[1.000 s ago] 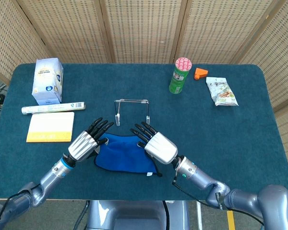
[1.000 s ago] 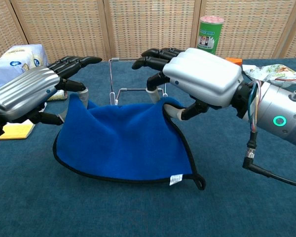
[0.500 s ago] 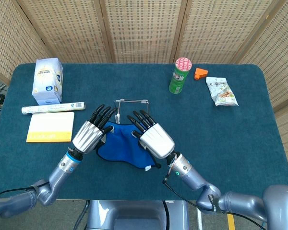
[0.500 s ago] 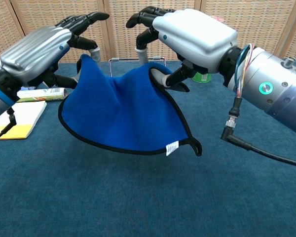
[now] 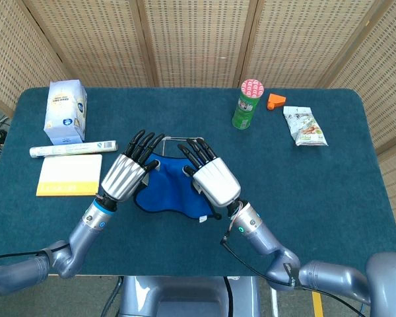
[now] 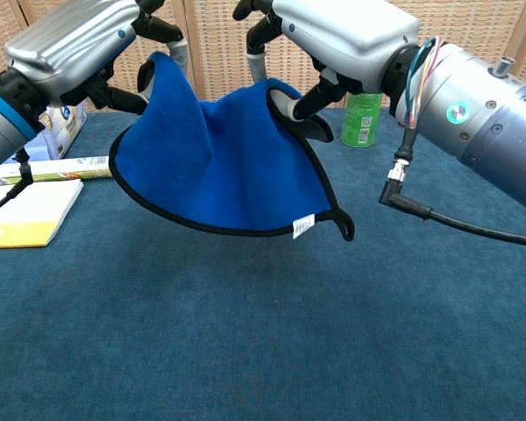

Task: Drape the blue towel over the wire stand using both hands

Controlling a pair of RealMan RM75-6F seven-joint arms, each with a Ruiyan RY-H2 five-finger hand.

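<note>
Head view. Left hand (image 5: 124,176) and right hand (image 5: 214,181) side by side at table centre, backs up, fingers pointing away from the robot toward the wire stand (image 5: 182,140). One blue towel (image 5: 168,193) hangs between them, each hand pinching an upper corner; the far edge of the cloth is at the stand's top bar, contact not clear from here. Both forearms run back toward the near table edge. On the dark blue table (image 5: 330,185): one white carton (image 5: 65,111), one rolled tube (image 5: 72,150), one yellow pad (image 5: 69,174), one green can (image 5: 247,104), one small orange piece (image 5: 275,101), one snack packet (image 5: 304,125).

Chest view. Left hand (image 6: 79,39) high at upper left, right hand (image 6: 337,31) high at upper centre, both gripping the towel (image 6: 219,158) by its top corners. Cloth lifted off the table, sagging between the hands, black-bound lower edge with a white tag and a loop hanging free. Stand hidden behind the cloth.
</note>
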